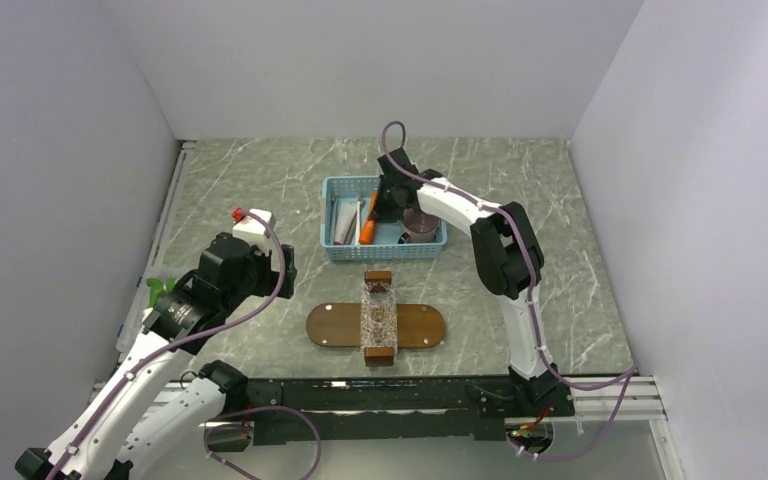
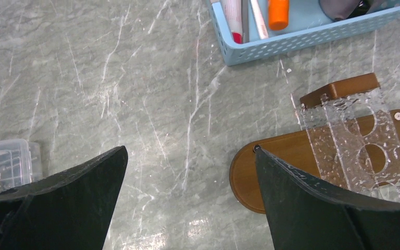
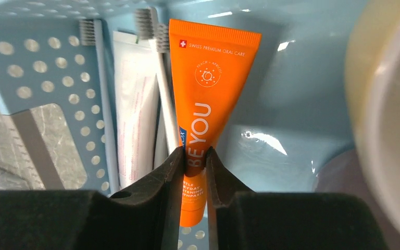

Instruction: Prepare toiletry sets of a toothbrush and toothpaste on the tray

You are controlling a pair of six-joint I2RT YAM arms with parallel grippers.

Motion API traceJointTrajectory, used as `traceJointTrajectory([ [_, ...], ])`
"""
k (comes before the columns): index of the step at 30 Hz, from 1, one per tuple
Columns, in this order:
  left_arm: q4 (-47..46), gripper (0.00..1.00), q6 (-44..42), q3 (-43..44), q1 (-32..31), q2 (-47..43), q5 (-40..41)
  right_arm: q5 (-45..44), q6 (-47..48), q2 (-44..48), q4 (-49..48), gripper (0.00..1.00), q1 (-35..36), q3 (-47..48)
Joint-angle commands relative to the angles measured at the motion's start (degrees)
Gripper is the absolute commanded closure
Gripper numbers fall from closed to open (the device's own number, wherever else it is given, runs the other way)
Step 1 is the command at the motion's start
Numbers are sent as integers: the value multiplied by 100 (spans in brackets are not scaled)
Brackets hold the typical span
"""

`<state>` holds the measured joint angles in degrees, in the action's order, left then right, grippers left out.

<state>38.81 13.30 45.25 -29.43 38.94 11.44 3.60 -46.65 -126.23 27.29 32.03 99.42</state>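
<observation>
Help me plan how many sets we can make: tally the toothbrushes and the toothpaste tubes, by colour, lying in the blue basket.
Orange toothpaste: 1
White toothpaste: 1
Toothbrushes, counted by the bristle heads that show: 3
Total: 5

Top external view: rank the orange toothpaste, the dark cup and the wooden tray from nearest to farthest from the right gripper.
1. orange toothpaste: at the fingertips of the right gripper, inside the basket.
2. dark cup: basket's right end.
3. tray: outside the basket, toward the bases.
</observation>
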Motion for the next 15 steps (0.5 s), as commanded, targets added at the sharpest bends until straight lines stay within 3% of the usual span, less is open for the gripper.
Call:
traceJointTrajectory([
  [1, -101, 1, 6, 414, 21, 85, -3, -302, 234, 637, -560, 100, -60, -102],
  [15, -202, 1, -35, 846, 16, 404, -439, -97, 973, 1716, -1805, 100, -64, -872],
])
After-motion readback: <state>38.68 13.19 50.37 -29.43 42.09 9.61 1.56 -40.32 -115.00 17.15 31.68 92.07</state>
